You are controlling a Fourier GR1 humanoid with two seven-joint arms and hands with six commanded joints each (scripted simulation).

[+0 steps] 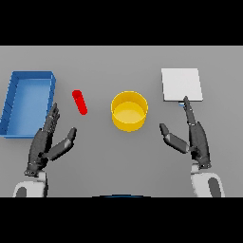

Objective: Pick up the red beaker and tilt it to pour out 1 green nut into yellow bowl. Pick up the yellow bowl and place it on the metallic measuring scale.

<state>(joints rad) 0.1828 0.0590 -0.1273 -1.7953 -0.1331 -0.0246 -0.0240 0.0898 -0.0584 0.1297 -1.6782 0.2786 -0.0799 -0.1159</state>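
Note:
The red beaker [79, 102] is a slim red cylinder on the table, left of centre. Right of it stands the yellow bowl [129, 110], which looks empty inside. At the far right lies the metallic measuring scale [181, 84], a pale square plate. My left hand [46, 140] is open below and left of the beaker, apart from it. Open as well, my right hand [192, 135] rests right of the bowl, with its fingertips reaching the scale's near edge. No green nut shows.
A blue tray [49, 95] with raised walls stands at the far left, close to my left hand's fingertips.

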